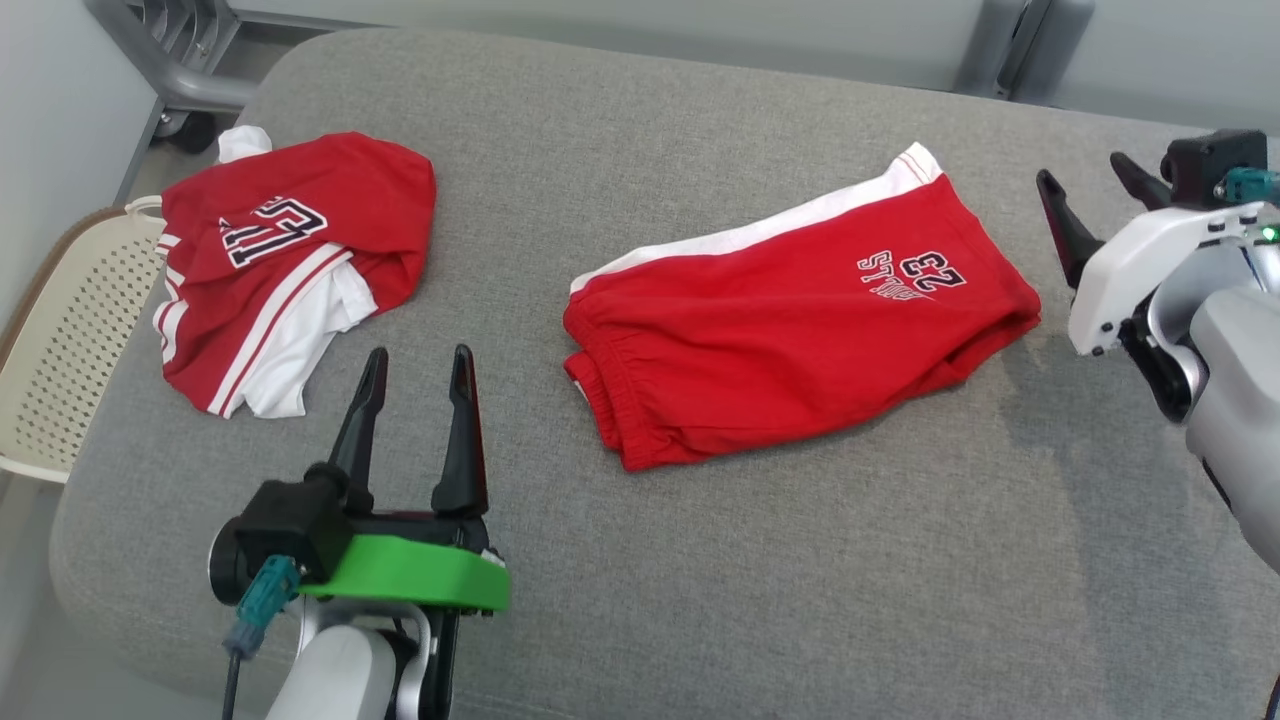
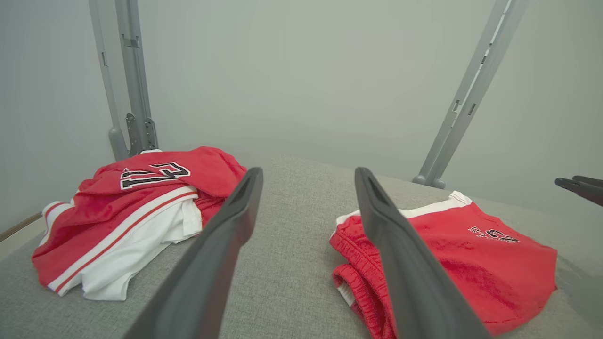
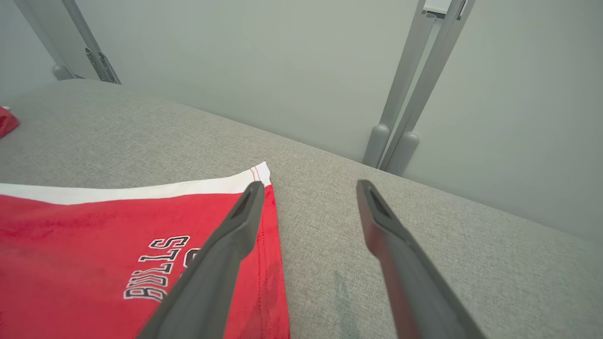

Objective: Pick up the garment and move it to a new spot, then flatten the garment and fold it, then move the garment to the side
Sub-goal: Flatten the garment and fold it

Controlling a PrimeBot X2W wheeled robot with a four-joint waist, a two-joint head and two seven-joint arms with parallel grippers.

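Nearest, the left gripper (image 1: 420, 352) hovers over the grey padded counter (image 1: 700, 560), its fingers spread wide and empty. Past it, mid-counter, lie the folded red shorts (image 1: 800, 310), waistband toward the left gripper. The right gripper (image 1: 1082, 168) is just beside their hem, fingers apart and holding nothing. A crumpled red-and-white jersey (image 1: 290, 260) sits at the far left edge, above a cream perforated basket or chair (image 1: 70, 330). Bare counter lies in front.

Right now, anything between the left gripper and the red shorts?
Nothing: bare grey cushion from left gripper to red shorts, per the head view.
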